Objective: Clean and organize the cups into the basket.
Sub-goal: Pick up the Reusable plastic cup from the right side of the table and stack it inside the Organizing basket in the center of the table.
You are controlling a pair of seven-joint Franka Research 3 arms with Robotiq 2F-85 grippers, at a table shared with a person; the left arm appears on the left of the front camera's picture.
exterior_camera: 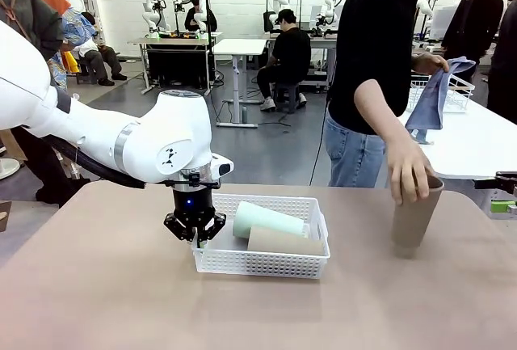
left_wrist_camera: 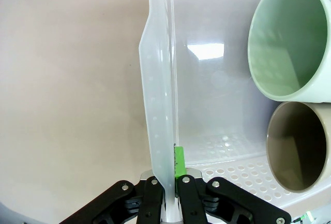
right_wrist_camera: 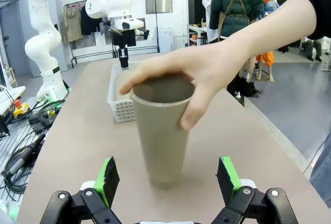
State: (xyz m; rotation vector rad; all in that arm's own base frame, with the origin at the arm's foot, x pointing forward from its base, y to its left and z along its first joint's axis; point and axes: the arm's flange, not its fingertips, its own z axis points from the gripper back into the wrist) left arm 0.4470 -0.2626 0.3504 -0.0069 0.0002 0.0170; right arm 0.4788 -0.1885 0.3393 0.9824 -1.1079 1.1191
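The white basket (exterior_camera: 266, 261) sits mid-table with a mint green cup (exterior_camera: 266, 221) and a tan cup (exterior_camera: 284, 242) lying in it. My left gripper (exterior_camera: 196, 237) is shut on the basket's left end wall (left_wrist_camera: 158, 105); the left wrist view shows both cup mouths, green (left_wrist_camera: 289, 38) and tan (left_wrist_camera: 302, 146). A third tan cup (exterior_camera: 416, 221) stands upright at the right, a person's hand (exterior_camera: 408, 170) gripping its rim. In the right wrist view this cup (right_wrist_camera: 163, 131) stands just beyond my right gripper (right_wrist_camera: 168, 175), which is open, its green pads (right_wrist_camera: 107, 176) either side.
The person stands at the far right edge holding a blue cloth (exterior_camera: 436, 95) in the other hand. A white table with a wire basket (exterior_camera: 460, 95) is behind. The brown tabletop (exterior_camera: 105, 285) has free room left and front.
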